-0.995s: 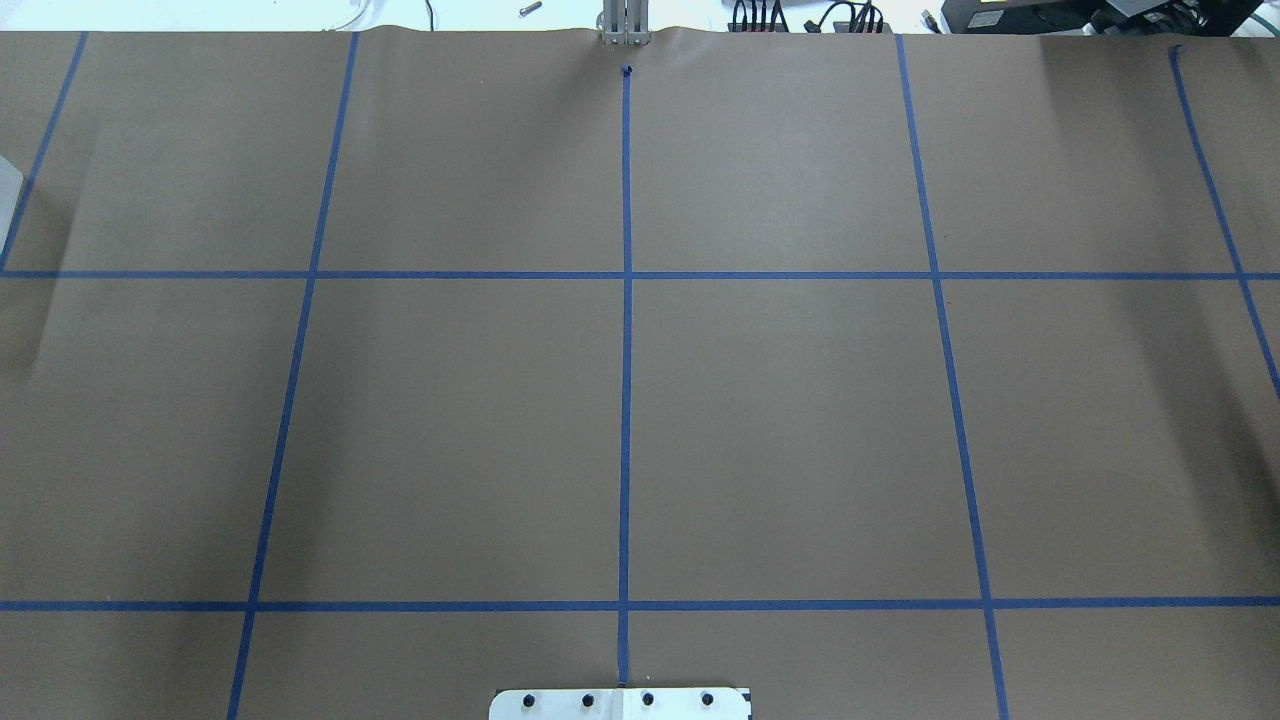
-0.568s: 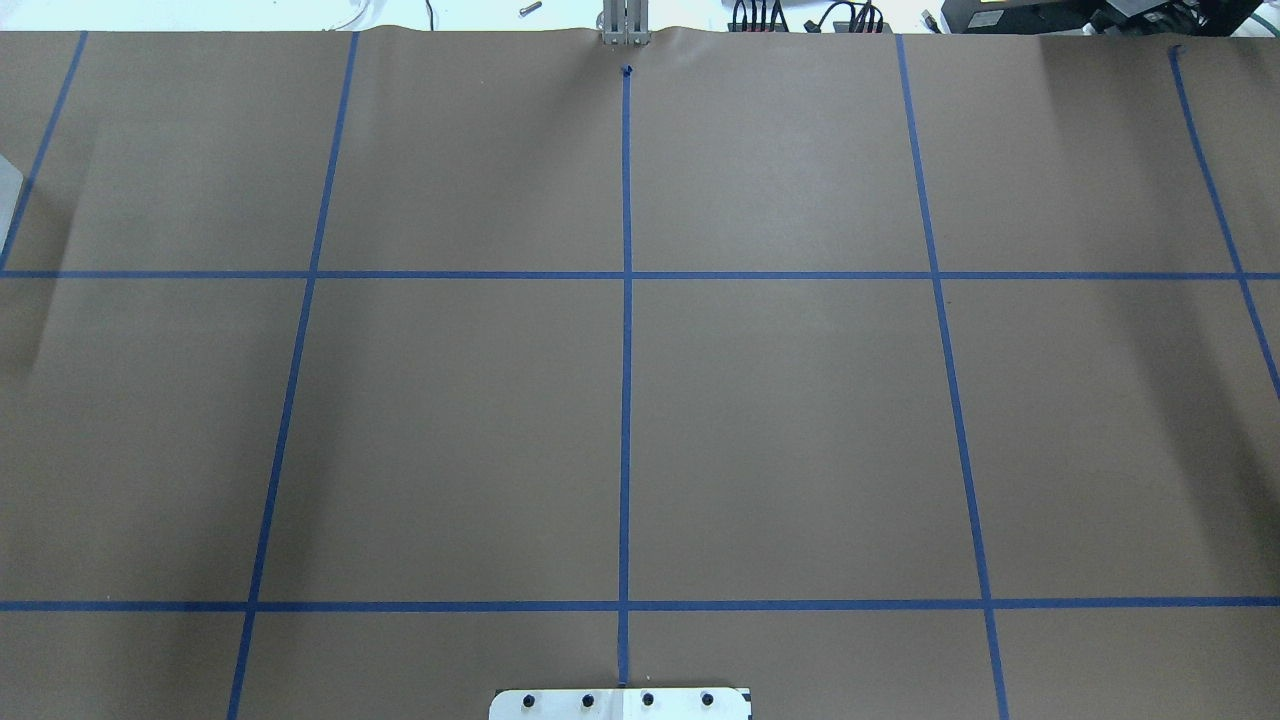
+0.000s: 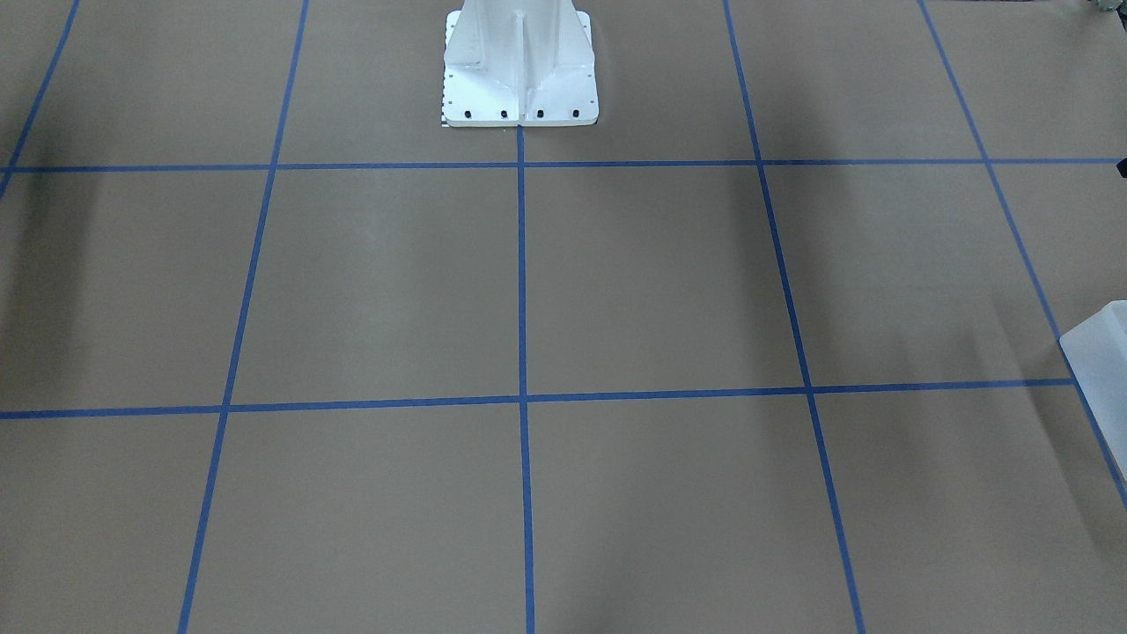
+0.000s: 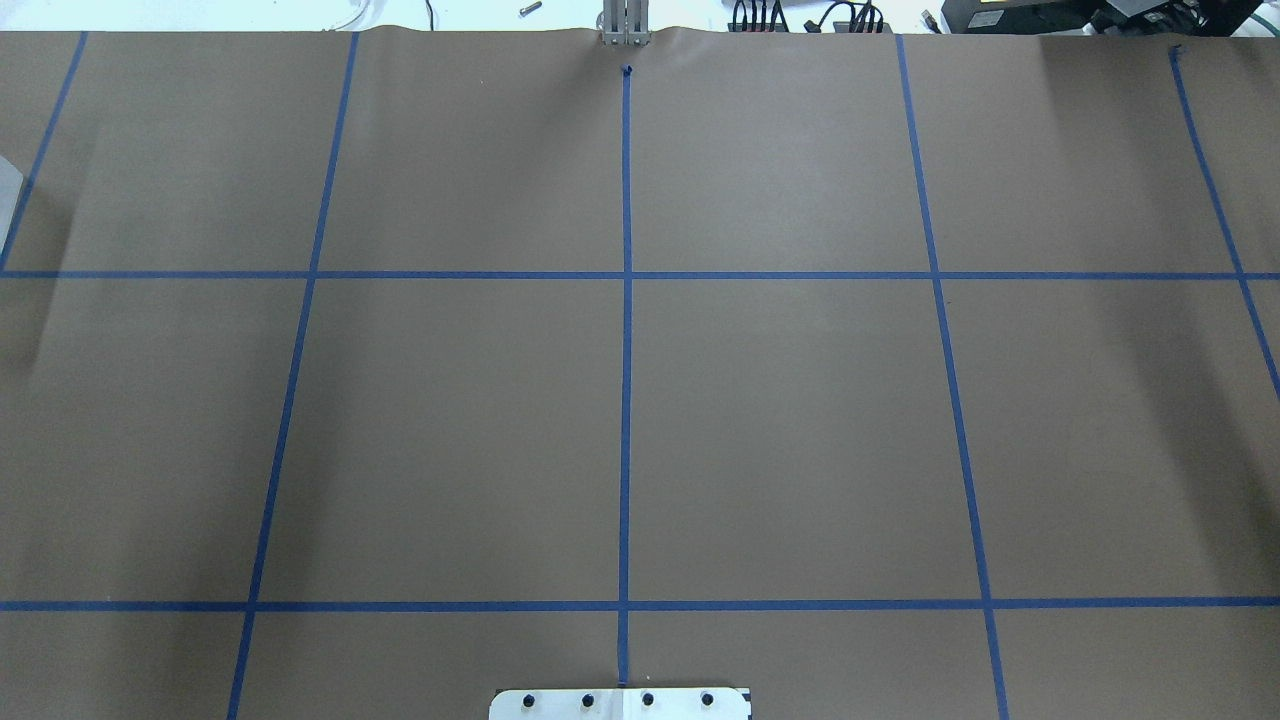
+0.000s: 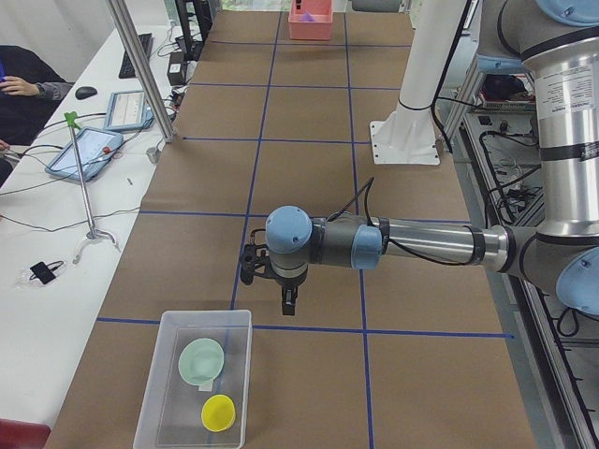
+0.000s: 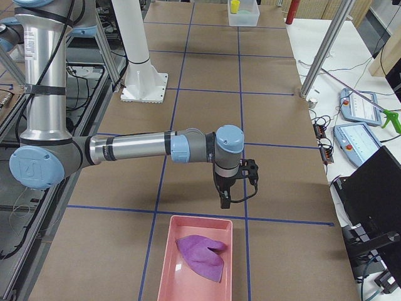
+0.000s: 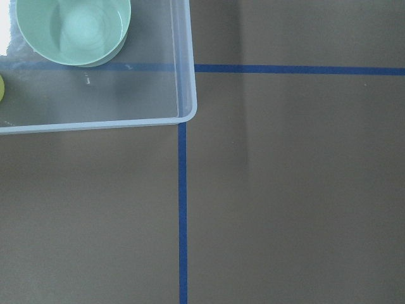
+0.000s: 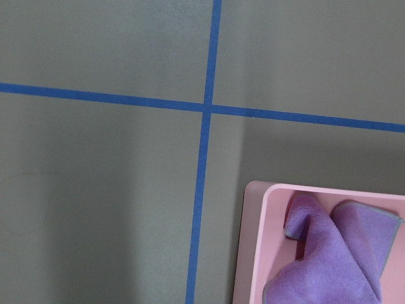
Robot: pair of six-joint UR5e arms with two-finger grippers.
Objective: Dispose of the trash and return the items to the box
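Observation:
The box (image 5: 178, 327) is a whitish translucent container at the table's left end. It holds a mint green bowl (image 5: 201, 359) and a small yellow item (image 5: 218, 412). Its corner (image 7: 185, 76) and the bowl (image 7: 73, 28) show in the left wrist view, and a corner shows in the front-facing view (image 3: 1099, 352). My left gripper (image 5: 288, 304) hangs above the table just short of the box. My right gripper (image 6: 224, 200) hangs just short of a pink tray (image 6: 168, 263) that holds a purple cloth (image 6: 203, 257). I cannot tell whether either gripper is open or shut. No fingers show in the wrist views.
The table is covered in brown paper with a blue tape grid (image 4: 626, 275). The white robot pedestal (image 3: 519, 62) stands at the robot's side. The pink tray rim (image 8: 252, 247) and cloth (image 8: 329, 253) show in the right wrist view. Metal posts, tablets and cables lie beyond the far edge.

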